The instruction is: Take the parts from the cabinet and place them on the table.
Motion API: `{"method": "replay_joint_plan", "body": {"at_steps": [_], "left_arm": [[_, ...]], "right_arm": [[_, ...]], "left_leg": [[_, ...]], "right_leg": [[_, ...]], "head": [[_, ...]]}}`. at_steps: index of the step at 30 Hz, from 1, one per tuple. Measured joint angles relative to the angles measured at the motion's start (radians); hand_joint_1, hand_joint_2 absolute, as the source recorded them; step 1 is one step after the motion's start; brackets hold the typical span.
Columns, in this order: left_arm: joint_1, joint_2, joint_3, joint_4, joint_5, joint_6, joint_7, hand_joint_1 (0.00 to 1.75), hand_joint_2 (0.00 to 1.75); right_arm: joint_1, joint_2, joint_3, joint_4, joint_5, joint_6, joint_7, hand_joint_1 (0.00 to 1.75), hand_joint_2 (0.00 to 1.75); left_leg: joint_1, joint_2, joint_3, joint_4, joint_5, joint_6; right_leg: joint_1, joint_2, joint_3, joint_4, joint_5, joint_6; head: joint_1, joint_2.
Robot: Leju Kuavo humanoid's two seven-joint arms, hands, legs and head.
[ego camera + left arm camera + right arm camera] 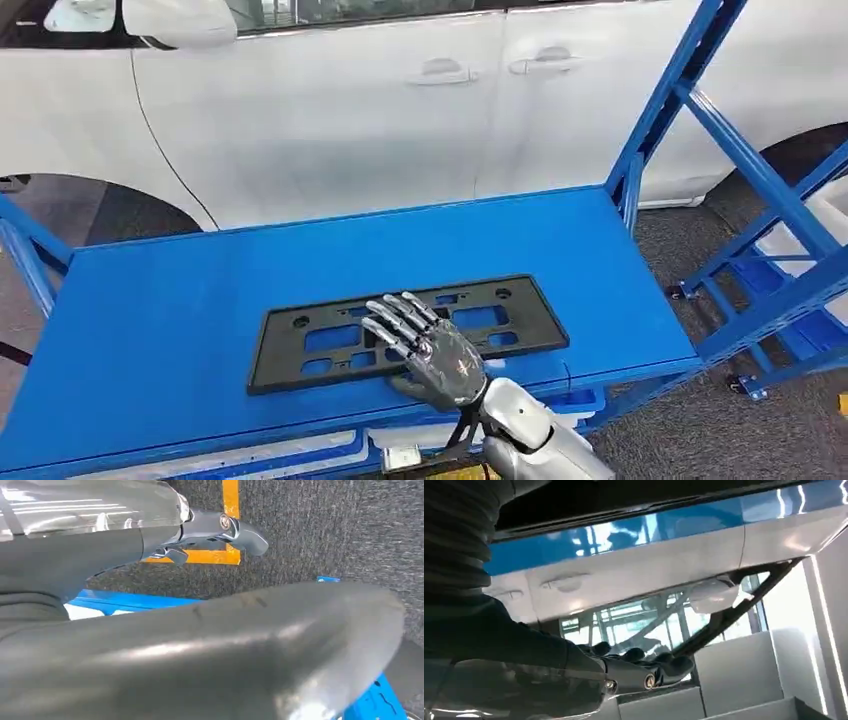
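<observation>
A flat black plastic part (pixel 300 345), long and pierced with cut-outs, lies on the blue shelf surface (pixel 150 300) near its front edge. My right hand (pixel 430 350) is held in the air above the middle of the part's front edge with its fingers spread and nothing gripped. The right wrist view looks along those dark fingers (pixel 639 656) stretched out flat. My left hand (pixel 220 530) hangs down over the grey carpet; its thumb sticks out, and its other fingers are mostly hidden.
A white car (pixel 330 110) stands just behind the shelf. Blue rack posts and braces (pixel 760 180) rise at the right, with wheels on the carpet. A yellow floor line (pixel 231 510) runs under the left hand.
</observation>
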Motion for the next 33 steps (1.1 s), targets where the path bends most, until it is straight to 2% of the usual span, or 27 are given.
{"method": "replay_joint_plan", "body": {"at_steps": [2,3,4,6,7,8,9,10,12,13,16,17,18,19,20,22,23,24,25,27,28,29,30,33], "left_arm": [[0.001,0.000,0.000,0.000,0.000,0.000,0.000,0.00,0.00],[0.000,-0.005,0.000,0.000,0.000,0.000,0.000,0.00,0.00],[-0.001,-0.005,0.000,0.000,0.000,0.000,0.000,0.00,0.00],[0.000,-0.005,0.000,0.000,0.000,0.000,-0.001,0.00,0.00],[0.001,-0.005,0.000,0.000,0.000,0.000,-0.001,0.00,0.00],[0.002,-0.005,0.000,0.000,0.000,0.000,-0.001,0.00,0.00],[0.003,-0.005,0.000,0.000,0.000,0.000,-0.001,0.00,0.00],[0.003,-0.005,0.000,0.000,0.000,0.000,-0.001,0.00,0.00],[0.002,-0.006,0.000,0.000,0.000,0.000,-0.001,0.00,0.00],[0.002,-0.006,0.000,0.000,0.000,0.000,-0.001,0.00,0.00],[0.003,-0.006,0.000,0.000,0.000,-0.001,-0.001,0.00,0.00],[0.002,-0.006,0.000,0.000,0.000,-0.001,-0.001,0.00,0.00],[0.001,-0.006,0.000,0.000,0.000,-0.001,-0.001,0.00,0.00],[0.002,-0.006,0.000,0.000,0.000,-0.001,-0.002,0.00,0.00],[0.002,-0.007,0.000,0.000,0.000,-0.001,-0.001,0.00,0.00],[0.004,-0.007,0.000,0.000,0.000,-0.001,-0.001,0.00,0.00],[0.005,-0.007,0.000,0.000,0.000,-0.001,-0.002,0.00,0.00],[0.007,-0.006,0.000,0.000,0.000,-0.001,-0.002,0.00,0.00],[0.007,-0.006,0.000,0.000,0.000,-0.001,-0.002,0.00,0.00],[0.006,-0.006,0.000,0.000,0.000,-0.001,-0.002,0.00,0.00],[0.005,-0.006,0.000,0.000,0.000,-0.001,-0.002,0.00,0.00],[0.004,-0.006,0.000,0.000,0.000,-0.001,-0.002,0.00,0.00],[0.003,-0.006,0.000,0.000,0.000,-0.001,-0.002,0.00,0.00],[0.003,-0.006,0.000,0.000,0.000,-0.001,-0.002,0.00,0.00]], "right_arm": [[-0.015,0.002,0.017,0.019,-0.003,0.000,0.000,0.00,1.75],[-0.021,0.003,0.021,0.028,-0.006,-0.001,0.002,0.00,1.75],[-0.029,0.005,0.023,0.035,-0.008,-0.002,0.003,0.00,1.75],[-0.039,0.005,0.031,0.051,-0.010,-0.002,0.003,0.00,1.75],[-0.038,0.005,0.036,0.059,-0.010,-0.002,0.003,0.00,1.75],[-0.038,0.005,0.038,0.066,-0.010,-0.002,0.003,0.00,1.75],[-0.038,0.005,0.040,0.071,-0.010,-0.002,0.003,0.00,1.75],[-0.039,0.005,0.040,0.074,-0.010,-0.002,0.003,0.00,1.75],[-0.044,0.005,0.040,0.080,-0.010,-0.003,0.003,0.00,1.75],[-0.048,0.005,0.040,0.082,-0.010,-0.003,0.003,0.00,1.75],[-0.049,0.008,0.041,0.087,-0.010,-0.004,0.003,0.00,1.75],[-0.050,0.008,0.042,0.089,-0.010,-0.004,0.003,0.00,1.75],[-0.050,0.010,0.042,0.089,-0.010,-0.004,0.003,0.00,1.75],[-0.052,0.011,0.042,0.090,-0.010,-0.004,0.003,0.00,1.75],[-0.054,0.014,0.043,0.090,-0.010,-0.005,0.003,0.00,1.75],[-0.052,0.015,0.045,0.092,-0.010,-0.005,0.003,0.00,1.75],[-0.052,0.015,0.046,0.095,-0.010,-0.005,0.003,0.00,1.75],[-0.052,0.015,0.046,0.097,-0.010,-0.005,0.003,0.00,1.75],[-0.052,0.015,0.047,0.098,-0.010,-0.005,0.003,0.00,1.75],[-0.053,0.017,0.047,0.099,-0.010,-0.005,0.003,0.00,1.75],[-0.053,0.018,0.048,0.099,-0.010,-0.005,0.003,0.00,1.75],[-0.054,0.018,0.048,0.099,-0.010,-0.005,0.003,0.00,1.75],[-0.054,0.018,0.048,0.099,-0.010,-0.005,0.003,0.00,1.75],[-0.054,0.018,0.048,0.099,-0.010,-0.005,0.003,0.00,1.75]], "left_leg": [[0.002,0.000,0.001,-0.008,0.006,0.013],[0.005,0.002,0.004,-0.013,0.011,0.019],[0.006,0.002,0.004,-0.014,0.012,0.023],[0.005,0.003,0.002,-0.014,0.012,0.026],[0.004,0.003,0.000,-0.013,0.012,0.026],[0.004,0.003,0.000,-0.012,0.012,0.026],[0.004,0.002,0.001,-0.012,0.011,0.026],[0.004,0.001,0.002,-0.011,0.011,0.025],[0.004,-0.001,0.008,-0.011,0.008,0.021],[0.000,-0.001,0.007,-0.011,0.007,0.016],[0.001,-0.001,0.005,-0.013,0.008,-0.001],[0.000,-0.001,0.007,-0.016,0.009,-0.008],[0.002,-0.001,0.003,-0.007,0.000,-0.013],[0.003,0.000,-0.007,0.021,-0.022,-0.016],[0.004,-0.001,-0.037,0.088,-0.063,-0.020],[0.005,-0.001,-0.116,0.259,-0.139,-0.026],[0.006,-0.001,-0.141,0.311,-0.148,-0.028],[0.006,-0.001,-0.140,0.309,-0.133,-0.029],[0.006,-0.001,-0.118,0.257,-0.095,-0.029],[0.008,0.000,-0.030,0.075,-0.002,-0.025],[0.008,0.001,-0.003,0.010,0.005,-0.021],[0.002,0.000,0.007,-0.005,-0.002,-0.013],[0.003,-0.001,0.002,0.000,-0.001,-0.007],[0.003,-0.001,0.002,0.000,-0.001,-0.007]], "right_leg": [[0.001,0.000,0.001,-0.002,0.001,0.012],[-0.005,0.000,-0.001,0.011,-0.011,0.017],[-0.004,-0.001,-0.018,0.046,-0.039,0.023],[-0.010,-0.001,-0.093,0.207,-0.121,0.030],[-0.011,-0.001,-0.130,0.281,-0.145,0.033],[-0.012,-0.001,-0.148,0.315,-0.145,0.034],[-0.014,-0.001,-0.141,0.298,-0.123,0.034],[-0.014,-0.001,-0.115,0.241,-0.085,0.032],[-0.015,-0.001,-0.017,0.046,0.007,0.022],[-0.011,-0.001,0.005,0.001,-0.006,0.017],[-0.004,0.001,-0.002,-0.001,0.001,0.007],[-0.006,0.002,-0.002,-0.006,0.004,0.000],[-0.015,-0.001,0.004,-0.016,0.010,-0.008],[-0.014,-0.001,0.005,-0.018,0.011,-0.012],[-0.013,-0.002,0.004,-0.018,0.010,-0.018],[-0.009,-0.003,0.003,-0.017,0.009,-0.020],[-0.009,-0.003,0.003,-0.016,0.009,-0.020],[-0.009,-0.003,0.003,-0.016,0.009,-0.020],[-0.009,-0.002,0.004,-0.014,0.009,-0.020],[-0.009,-0.001,0.007,-0.010,0.004,-0.014],[-0.008,-0.001,0.007,-0.006,0.001,-0.009],[-0.001,0.001,0.001,0.002,-0.002,-0.004],[-0.002,0.000,-0.001,-0.001,0.001,0.001],[-0.002,0.000,-0.001,-0.001,0.001,0.001]], "head": [[0.000,0.000],[0.000,0.000],[0.000,0.000],[0.000,0.000],[0.000,0.000],[0.000,0.000],[0.000,0.000],[0.000,0.000],[0.000,0.000],[0.000,0.000],[0.000,0.000],[0.000,0.000],[0.000,0.000],[0.000,0.000],[0.000,0.000],[0.000,0.000],[0.000,0.000],[0.000,0.000],[0.000,0.000],[0.000,0.000],[0.000,0.000],[0.000,0.000],[0.000,0.000],[0.000,0.000]]}}
